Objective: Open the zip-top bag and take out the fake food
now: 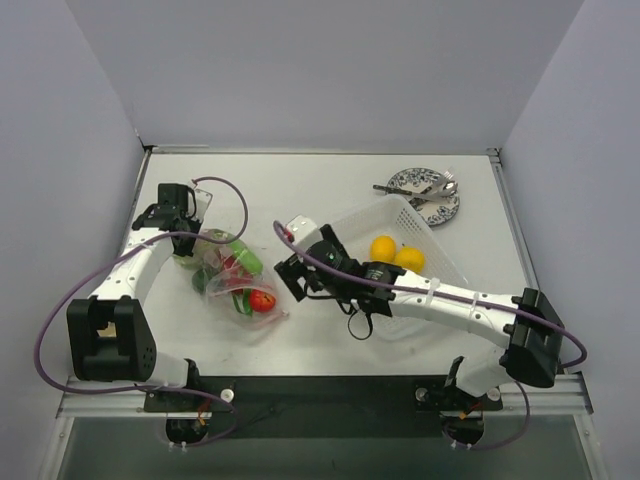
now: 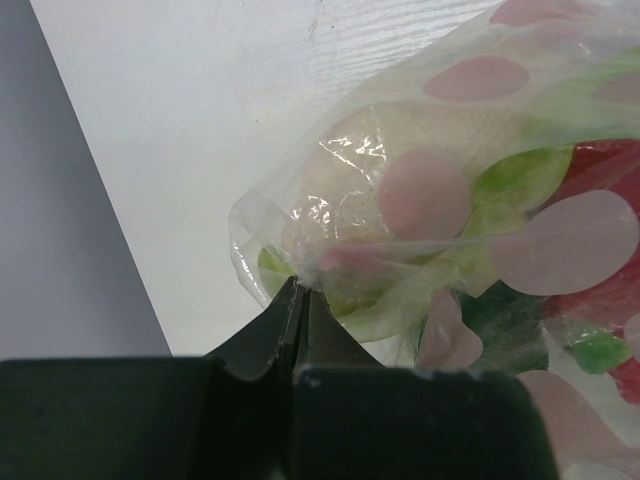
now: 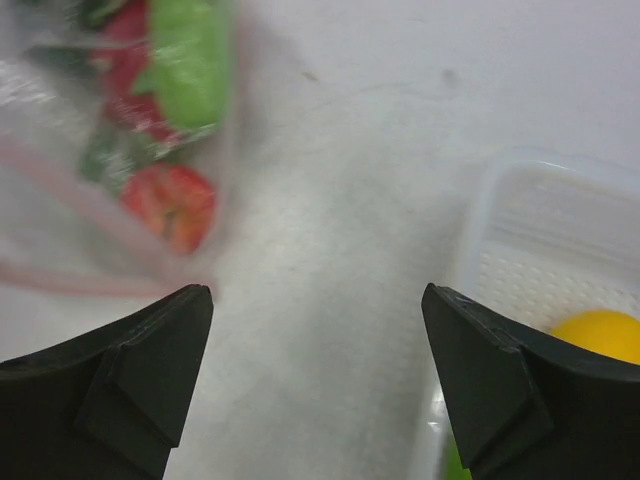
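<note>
While yellow fruits (image 1: pixel 383 247) are sitting in the tray (image 1: pixel 365 208), bag (image 1: pixel 225 275): lying left of the tray, food (image 1: pixel 262 300) remaining inside.
Left gripper (image 2: pixel 298 285): you are pinching the bag's corner, anchoring it.
Right gripper (image 3: pixel 315 300): hanging spread wide, empty, just left of the tray, for reaching in.

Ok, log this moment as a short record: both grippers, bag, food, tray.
left gripper: shut on a corner of the bag
right gripper: open, empty, above the table between bag and tray
bag: lying on the table, red and green food inside
tray: two yellow fruits in it
plate: far right of the table, with cutlery, no gripper near
</note>
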`<action>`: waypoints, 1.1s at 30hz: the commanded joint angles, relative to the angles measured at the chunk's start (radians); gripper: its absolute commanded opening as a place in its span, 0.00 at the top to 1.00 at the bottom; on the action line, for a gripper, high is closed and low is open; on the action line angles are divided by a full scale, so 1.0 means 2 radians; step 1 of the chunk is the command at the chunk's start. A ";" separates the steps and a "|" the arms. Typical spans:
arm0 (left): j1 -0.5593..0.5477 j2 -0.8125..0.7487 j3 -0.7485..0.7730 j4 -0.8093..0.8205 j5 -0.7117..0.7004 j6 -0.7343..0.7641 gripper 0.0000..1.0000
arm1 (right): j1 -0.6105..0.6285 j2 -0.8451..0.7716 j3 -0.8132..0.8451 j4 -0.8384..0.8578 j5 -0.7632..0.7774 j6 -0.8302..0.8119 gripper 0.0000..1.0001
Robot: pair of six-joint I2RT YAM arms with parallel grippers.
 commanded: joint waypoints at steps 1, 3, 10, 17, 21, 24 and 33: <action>-0.002 -0.006 0.018 0.002 0.006 -0.007 1.00 | 0.062 -0.020 -0.022 0.057 -0.098 -0.036 0.18; -0.003 -0.006 0.018 0.002 0.008 -0.010 1.00 | 0.068 -0.004 -0.020 0.066 -0.125 -0.028 0.36; -0.007 -0.008 0.019 -0.001 0.007 -0.012 1.00 | 0.067 0.064 0.019 0.088 -0.215 0.011 0.60; -0.009 -0.011 0.022 -0.005 0.009 -0.013 1.00 | 0.046 0.142 0.058 0.111 -0.244 0.055 0.27; -0.009 -0.015 0.016 -0.004 0.012 -0.013 1.00 | 0.034 0.171 0.076 0.112 -0.181 0.053 0.00; -0.010 -0.016 0.015 -0.004 0.013 -0.012 1.00 | 0.034 0.192 0.091 0.107 -0.133 0.040 0.00; -0.013 -0.019 0.022 -0.011 0.020 -0.011 1.00 | 0.035 0.282 0.142 0.082 -0.095 0.038 0.00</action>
